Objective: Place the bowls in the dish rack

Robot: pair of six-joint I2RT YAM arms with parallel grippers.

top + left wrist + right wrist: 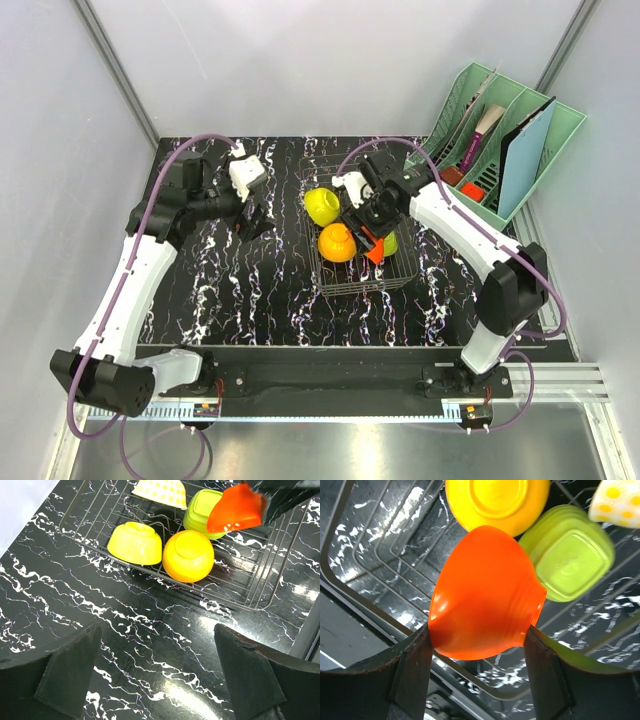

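The dark wire dish rack (362, 286) stands right of the table's middle. My right gripper (372, 240) is shut on an orange bowl (485, 595), held tilted above the rack's near side; it also shows in the left wrist view (235, 507). In the rack lie a yellow bowl (322, 206), a yellow-orange bowl (338, 242), a lime-green bowl (567, 555) and a white bowl with yellow dots (160, 491), all upside down. My left gripper (252, 218) is open and empty over bare table left of the rack (250, 600).
A mint-green slotted organiser (500, 140) with folders and small items stands at the back right, behind the right arm. The black marbled table (250, 290) has grey walls on the left, back and right.
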